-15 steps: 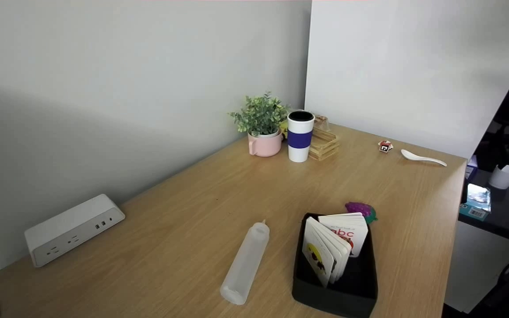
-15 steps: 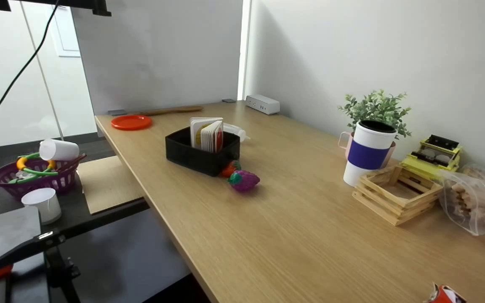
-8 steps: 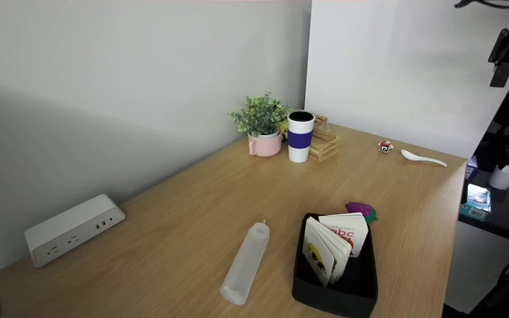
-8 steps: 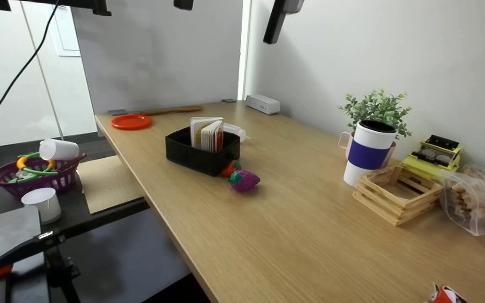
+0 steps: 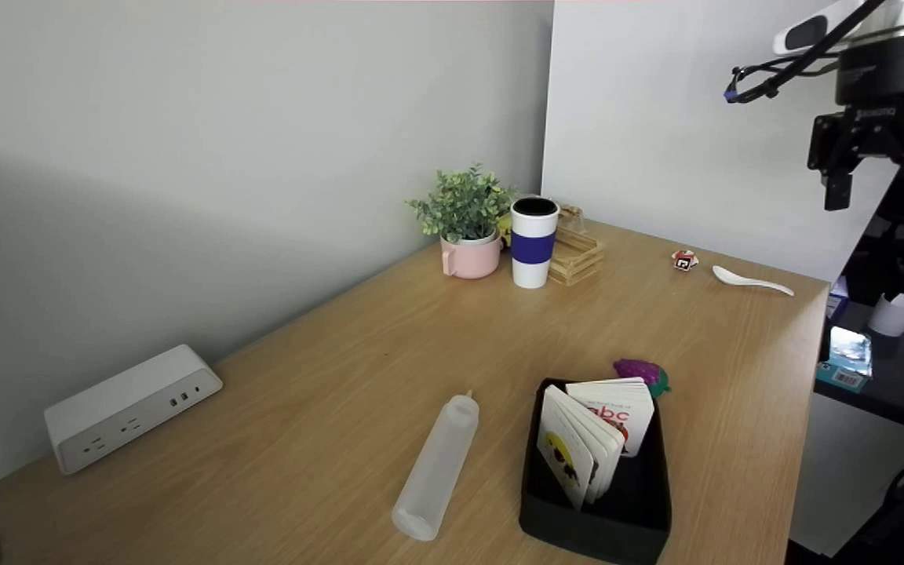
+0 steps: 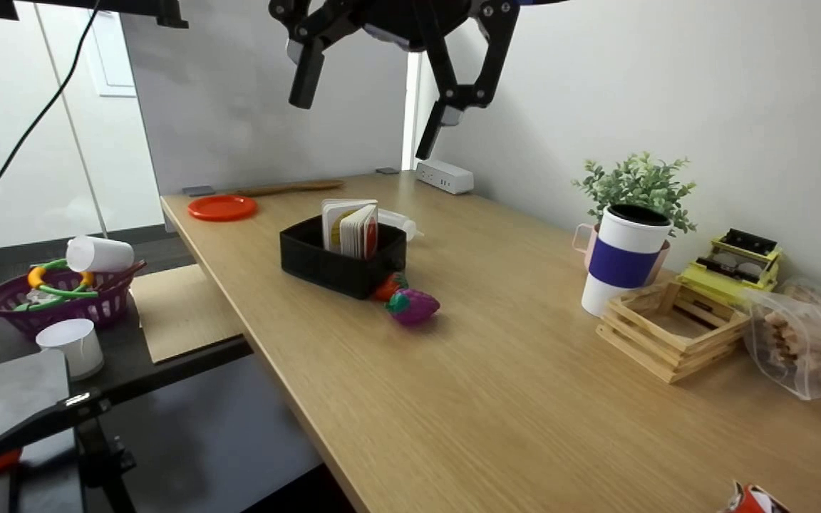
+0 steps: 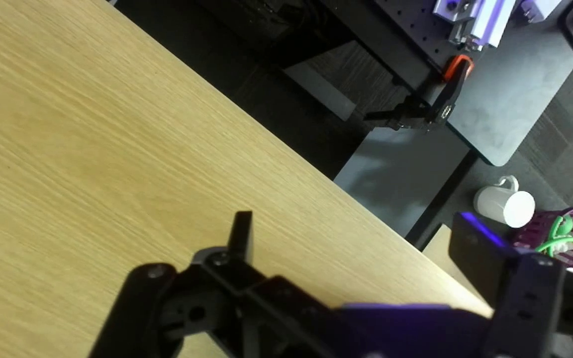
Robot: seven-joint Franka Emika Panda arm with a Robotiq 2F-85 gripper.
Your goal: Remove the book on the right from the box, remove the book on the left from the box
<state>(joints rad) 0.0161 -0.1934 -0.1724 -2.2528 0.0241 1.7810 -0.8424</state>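
A black box (image 5: pixel 593 537) stands on the table and also shows in another exterior view (image 6: pixel 325 269). Two small board books stand upright in it. The book with red "abc" lettering (image 5: pixel 631 404) is on the right in an exterior view. The book with fanned pages and a yellow circle on its cover (image 5: pixel 566 449) is on the left there. My gripper (image 6: pixel 363 128) is open and empty, high above the table and well clear of the box. It also shows in the wrist view (image 7: pixel 353 219), over the table's edge. Box and books are out of the wrist view.
A purple toy fruit (image 6: pixel 414 306) and a red one (image 6: pixel 389 286) lie against or near the box. A squeeze bottle (image 5: pixel 436 471) lies beside it. A tumbler (image 5: pixel 533 247), potted plant (image 5: pixel 464 208) and wooden crate (image 6: pixel 674 331) stand by the wall. A red plate (image 6: pixel 222 207) lies farther off.
My gripper has come into both exterior views from the top, lowering and moving further into frame with its jaws apart. The box and books have not moved.
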